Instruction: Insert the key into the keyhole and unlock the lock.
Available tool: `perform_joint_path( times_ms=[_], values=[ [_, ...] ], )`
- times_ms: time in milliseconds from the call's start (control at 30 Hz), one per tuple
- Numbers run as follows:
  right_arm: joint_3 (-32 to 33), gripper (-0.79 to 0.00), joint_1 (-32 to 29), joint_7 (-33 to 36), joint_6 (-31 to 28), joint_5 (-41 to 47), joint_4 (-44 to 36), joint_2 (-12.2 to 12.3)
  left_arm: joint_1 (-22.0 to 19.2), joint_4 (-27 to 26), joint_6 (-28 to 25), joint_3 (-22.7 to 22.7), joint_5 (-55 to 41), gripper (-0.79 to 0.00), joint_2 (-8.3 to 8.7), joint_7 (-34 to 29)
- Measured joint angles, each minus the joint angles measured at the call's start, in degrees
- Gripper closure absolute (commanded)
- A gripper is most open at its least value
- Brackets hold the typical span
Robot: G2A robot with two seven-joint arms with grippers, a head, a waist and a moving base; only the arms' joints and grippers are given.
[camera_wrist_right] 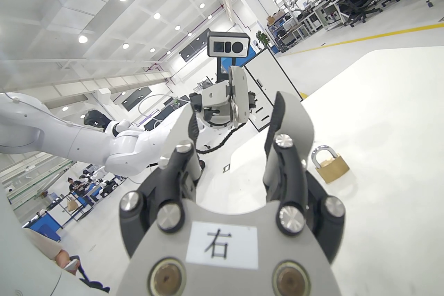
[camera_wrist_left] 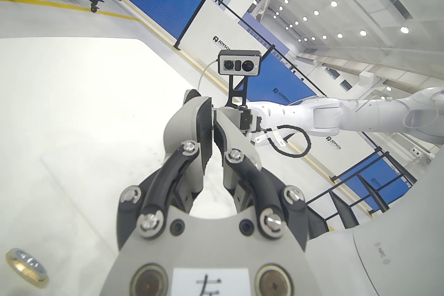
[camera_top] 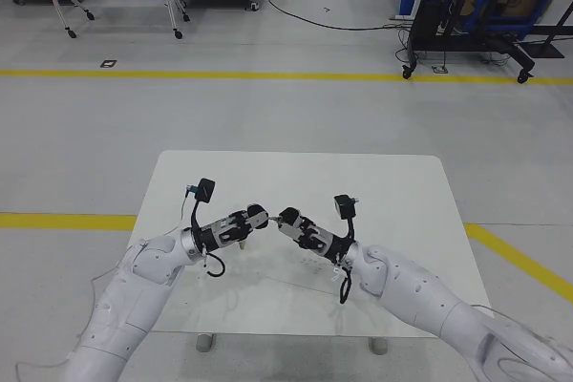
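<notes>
**Key up in the air, lock down on the bench**

Looking down on a white bench [camera_top: 382, 191] with both hands raised over the middle of it, tips pointed at each other and close together. Found the left hand [camera_wrist_left: 212, 118] pressed together, pinching what looks like the small silvery key [camera_wrist_right: 235, 114], with just a bit of metal poking out past the fingertips. Got the right hand [camera_wrist_right: 235, 106] spread wide with nothing in it, lined up facing that key from just in front. Spotted the brass lock [camera_wrist_right: 329, 165] lying on the bench near both hands, touched by neither and sitting lower than the key. Can't make out the keyhole from any angle here. Also catching some yellow floor lines [camera_top: 267, 74] running past the bench on the far side and off to both sides.
</notes>
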Motion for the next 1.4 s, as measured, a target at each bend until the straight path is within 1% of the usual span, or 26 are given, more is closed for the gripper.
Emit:
perform_joint_path(
  times_ms=[33, 67, 233, 333, 400, 433, 467, 500, 733, 767, 800, 867, 967, 1067, 1133, 1167, 1200, 1233, 1300, 1400],
  values=[
    [0.0, -0.342, 0.0, 0.5, 0.0, 0.4, 0.0, 0.0, 0.0, 0.0, -0.1, 0.0, 0.0, 0.000, 0.05, 0.0],
    [0.1, -0.296, -0.1, 1.0, 0.0, 1.0, -0.1, 0.0, 0.0, -0.1, -0.2, -0.1, 0.3, 0.000, 0.11, -0.2],
    [0.6, -0.240, -0.4, 3.8, 0.0, 3.2, -0.7, 0.3, 0.1, -0.8, -0.6, -0.3, 2.1, 0.000, 0.38, 0.0],
    [1.1, -0.237, -0.6, 5.1, 0.0, 3.9, -1.0, 0.4, 0.3, -1.3, -0.6, -0.3, 2.9, 0.000, 0.51, 0.3],
    [1.5, -0.206, -0.8, 6.0, 0.0, 4.3, -1.3, 0.4, 0.5, -1.7, -0.5, -0.1, 3.3, 0.000, 0.57, 0.3],
    [1.6, -0.175, -0.9, 6.4, 0.0, 4.5, -1.3, 0.4, 0.5, -1.8, -0.4, 0.0, 3.5, 0.000, 0.58, 0.4],
    [1.7, -0.049, -0.9, 6.8, 0.0, 4.7, -1.3, 0.4, 0.5, -1.9, -0.4, 0.1, 3.6, 0.000, 0.60, 0.4],
    [1.9, 0.000, -1.0, 7.3, 0.0, 5.1, -1.3, 0.4, 0.5, -2.0, -0.3, 0.1, 3.8, 0.000, 0.64, 0.5],
    [3.1, 0.000, -1.6, 9.8, 0.0, 6.2, -1.5, 0.3, 0.6, -2.3, -0.2, 0.5, 4.3, 0.000, 0.79, 1.0],
    [3.3, 0.000, -1.7, 10.1, 0.0, 6.3, -1.6, 0.3, 0.6, -2.3, 0.0, 0.5, 4.4, -0.185, 0.81, 1.3],
    [3.6, 0.000, -1.8, 10.3, 0.0, 6.3, -1.7, 0.3, 0.6, -2.4, 0.1, 0.3, 4.8, -0.785, 0.85, 1.7],
    [4.2, 0.000, -2.1, 10.3, 0.0, 6.2, -2.1, 0.3, 0.7, -2.7, 0.5, 0.0, 5.9, -0.785, 0.92, 2.5],
    [6.0, 0.000, -2.6, 9.1, 0.0, 5.5, -2.2, 0.7, 1.1, -3.7, 2.0, -1.4, 10.4, -0.785, 1.20, 4.4],
    [8.6, 0.000, -3.6, 5.9, 0.0, 3.9, -1.9, 1.5, 2.2, -7.0, 6.6, -4.3, 21.4, -0.785, 1.79, 7.4],
    [10.4, 0.000, -4.6, 3.6, 0.0, 2.4, -2.0, 2.1, 4.1, -11.1, 12.6, -5.8, 33.2, -0.785, 2.23, 9.5],
    [11.1, 0.000, -5.2, 2.6, 0.0, 1.6, -2.1, 2.5, 5.4, -13.3, 15.8, -6.0, 38.3, -0.785, 2.37, 10.4],
    [12.1, 0.000, -5.8, 1.3, 0.0, 0.4, -2.4, 2.9, 7.4, -16.1, 20.2, -5.8, 44.3, -0.785, 2.48, 11.1],
    [12.8, 0.000, -6.3, 0.4, 0.0, -0.4, -2.7, 3.2, 8.8, -18.0, 23.3, -5.5, 48.0, -0.785, 2.54, 10.9],
    [14.0, 0.000, -7.4, -1.6, 0.0, -2.0, -3.3, 3.9, 11.0, -21.4, 29.8, -4.5, 54.7, -0.785, 2.58, 8.2],
    [15.3, 0.000, -8.4, -3.8, 0.0, -3.8, -4.1, 4.6, 12.2, -23.1, 36.7, -2.6, 59.9, -0.785, 2.38, 3.9]
  ],
)
